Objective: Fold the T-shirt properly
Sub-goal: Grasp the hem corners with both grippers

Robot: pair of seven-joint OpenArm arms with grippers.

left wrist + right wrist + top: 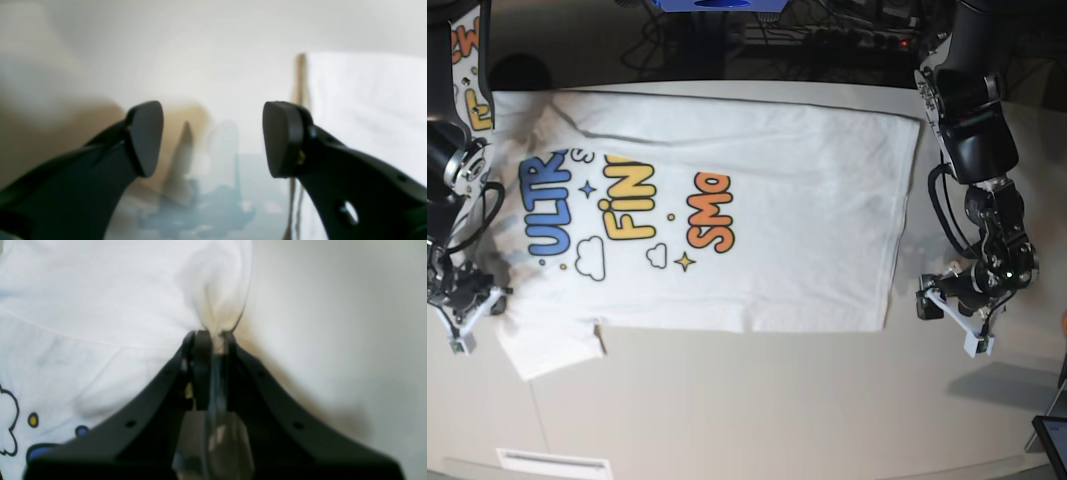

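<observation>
The T-shirt (777, 250) lies partly folded on the pale table (777, 400), its far side over part of the print, print side up, with blue, yellow and orange lettering. My right gripper (218, 335) is shut on a pinch of the shirt's white cloth (100, 306) near a sleeve; it sits at the left of the base view (489, 298). My left gripper (213, 140) is open and empty, just above the table beside the shirt's edge (367, 110). In the base view it (924, 300) is just off the shirt's near right corner.
Cables and a power strip (827, 35) run along the table's far edge. A dark screen corner (1052, 440) shows at the lower right. A white label (552, 463) lies at the front edge. Both arm bodies stand at the table's sides.
</observation>
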